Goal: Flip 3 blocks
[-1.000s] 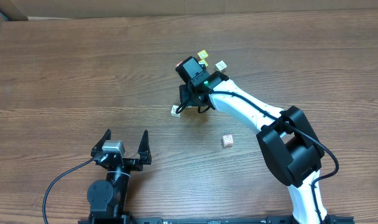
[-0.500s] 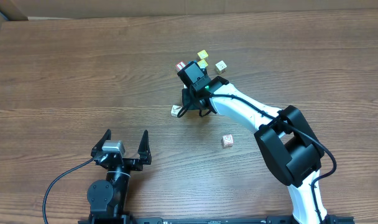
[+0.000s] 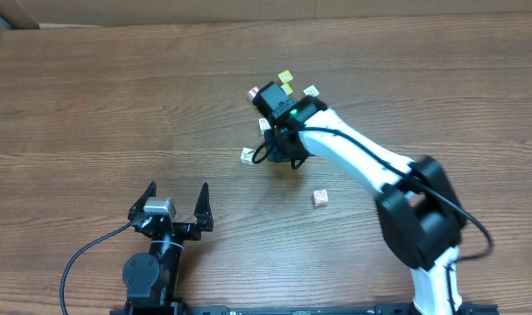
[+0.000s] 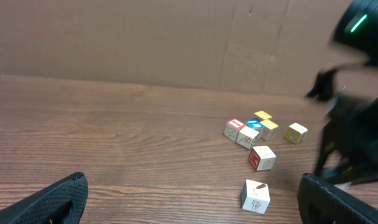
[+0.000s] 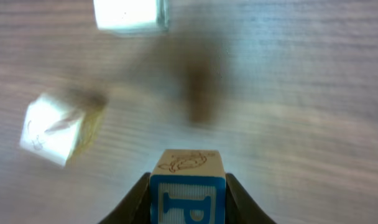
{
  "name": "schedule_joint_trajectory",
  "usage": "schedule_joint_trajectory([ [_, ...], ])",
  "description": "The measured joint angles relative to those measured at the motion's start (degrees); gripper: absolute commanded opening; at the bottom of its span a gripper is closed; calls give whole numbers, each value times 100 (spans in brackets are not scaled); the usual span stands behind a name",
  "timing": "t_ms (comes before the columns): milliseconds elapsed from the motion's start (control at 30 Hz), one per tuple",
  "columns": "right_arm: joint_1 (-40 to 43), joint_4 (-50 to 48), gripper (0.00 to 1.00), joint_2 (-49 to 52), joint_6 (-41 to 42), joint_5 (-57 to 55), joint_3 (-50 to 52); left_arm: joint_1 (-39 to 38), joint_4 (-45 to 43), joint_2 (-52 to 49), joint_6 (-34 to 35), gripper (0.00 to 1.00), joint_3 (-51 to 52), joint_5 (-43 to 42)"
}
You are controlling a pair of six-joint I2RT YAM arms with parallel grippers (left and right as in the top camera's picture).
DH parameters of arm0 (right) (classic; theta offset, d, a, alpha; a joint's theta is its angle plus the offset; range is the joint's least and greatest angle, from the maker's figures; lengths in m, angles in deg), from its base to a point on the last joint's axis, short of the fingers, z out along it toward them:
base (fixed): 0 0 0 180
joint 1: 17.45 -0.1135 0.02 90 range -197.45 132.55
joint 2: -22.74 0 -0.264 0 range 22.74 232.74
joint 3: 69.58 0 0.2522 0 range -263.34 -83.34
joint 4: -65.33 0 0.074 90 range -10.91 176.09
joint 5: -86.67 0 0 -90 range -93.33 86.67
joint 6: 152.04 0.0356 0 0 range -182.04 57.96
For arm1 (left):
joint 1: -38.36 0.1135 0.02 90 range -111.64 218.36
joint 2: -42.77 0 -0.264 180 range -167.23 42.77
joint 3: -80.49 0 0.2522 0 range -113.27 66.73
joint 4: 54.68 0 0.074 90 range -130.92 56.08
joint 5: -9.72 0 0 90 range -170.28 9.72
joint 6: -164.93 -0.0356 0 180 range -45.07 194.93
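Only the fingertips of the right gripper (image 5: 188, 208) show in its own wrist view, cut off by the bottom edge. They pinch a blue-lettered block (image 5: 188, 165), one dark finger against each side. The block's lower half is cut off too, so its letter is only partly seen; it looks like a "P". From overhead the right arm (image 3: 353, 153) and its wrist camera cover this block completely. It hangs above the table.

The right wrist view is smeared. A pale block (image 5: 55, 129) lies tilted at the left, and a second pale block (image 5: 130, 14) is cropped by the top edge. Both are soft-edged and the faint marks on them cannot be read. A dark smudge on the wood between them is too blurred to name.

In the left wrist view the right arm is just a dark blurred mass at the right edge, hiding whatever lies behind it.

The held block is a small wooden cube. The face toward the camera is white with a blue border and a blue letter. The top face is bare wood with a thin brown line drawing.

The left gripper (image 3: 173, 203) sits near the front of the table, well apart from every block. Its jaws are spread wide with nothing between them.

Farther back, a red-topped block (image 4: 234, 127) and two yellow-topped blocks (image 4: 269, 129) stand close together.
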Motion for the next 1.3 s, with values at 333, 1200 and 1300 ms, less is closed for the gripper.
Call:
schedule_joint_trajectory([
  [333, 9, 1556, 28, -922, -2, 1158, 7, 0, 0, 0, 0, 100, 0, 0],
  [1200, -57, 940, 22, -846, 173, 1318, 890, 0, 0, 0, 0, 100, 0, 0],
  [1300, -57, 1558, 4, -846, 109, 1329, 890, 0, 0, 0, 0, 100, 0, 0],
])
